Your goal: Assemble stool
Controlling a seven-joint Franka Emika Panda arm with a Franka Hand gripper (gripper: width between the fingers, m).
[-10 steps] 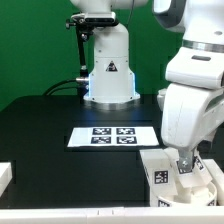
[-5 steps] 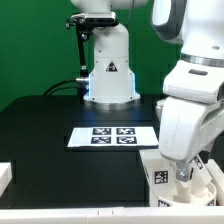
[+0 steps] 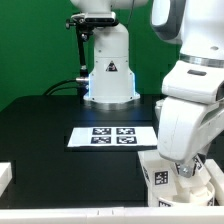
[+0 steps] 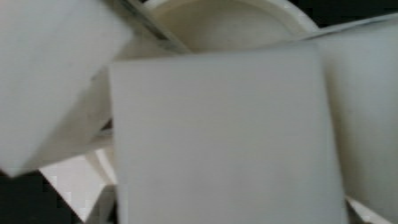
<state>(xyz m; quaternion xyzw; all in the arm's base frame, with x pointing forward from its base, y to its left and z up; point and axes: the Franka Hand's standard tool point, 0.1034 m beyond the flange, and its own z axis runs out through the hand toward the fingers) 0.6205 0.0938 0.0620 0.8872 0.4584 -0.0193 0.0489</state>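
A black table [image 3: 50, 125] fills the exterior view, set against a green backdrop. At the top centre stands the white robot base [image 3: 108, 68], with a small triangular warning label on its front. The marker board [image 3: 112, 137], a flat white sheet printed with four black-and-white square tags, lies on the table just below the middle of the frame. The arm's large white housing [image 3: 190, 110] takes up the right side of the frame and reaches down toward the lower right corner. There the end effector [image 3: 186, 172] sits among white stool parts: a chunky stool leg [image 3: 157, 173] with a black-and-white tag on its face stands just to the left of the end effector, and more white pieces crowd beside it at the frame's right edge. The end effector is holding a white stool part, but whether it is wide or narrow cannot be told. In the wrist view, blurred and very close, a flat white rectangular leg face [image 4: 222, 135] fills the centre, and the curved rim of the round seat [image 4: 222, 25] shows at the upper middle.
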